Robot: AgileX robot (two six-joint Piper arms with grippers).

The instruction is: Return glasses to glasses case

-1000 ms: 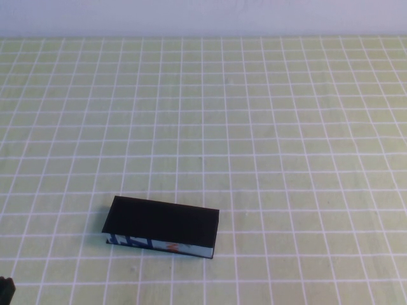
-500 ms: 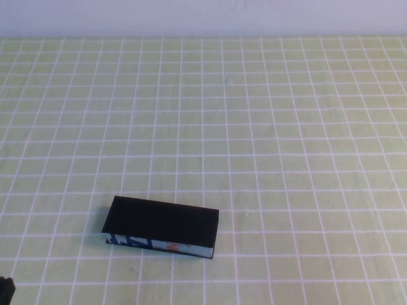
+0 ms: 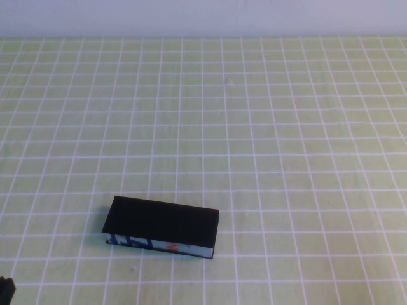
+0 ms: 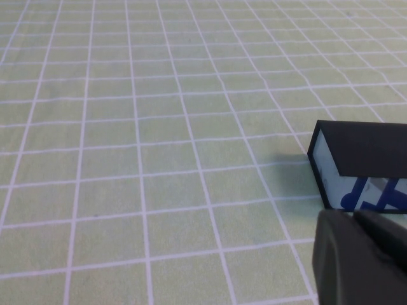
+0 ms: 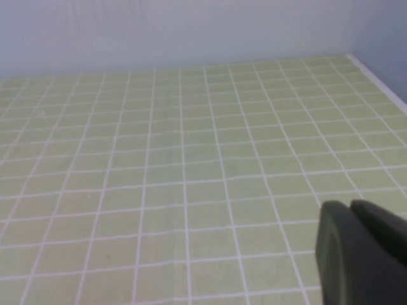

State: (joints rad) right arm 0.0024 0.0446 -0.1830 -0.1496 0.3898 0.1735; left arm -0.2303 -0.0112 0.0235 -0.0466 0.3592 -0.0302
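Table (image 3: 286, 159) covered in pale yellow-green cloth with a white grid of squares, filling most of the high view. Plain pale bluish-white wall (image 3: 203, 16) runs along the far edge. Light soft and even, shadows faint.

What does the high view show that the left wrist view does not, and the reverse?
Only the high view shows the whole flat black rectangular glasses case, lid shut, near the robot's left side of the table, and the pale wall beyond. The right end effector is out of frame there. Only the left wrist view shows the case's pale end face; the left end effector's tip shows in both. Both show the green cloth with white grid lines and the case's blue-patterned front. No glasses appear in either.
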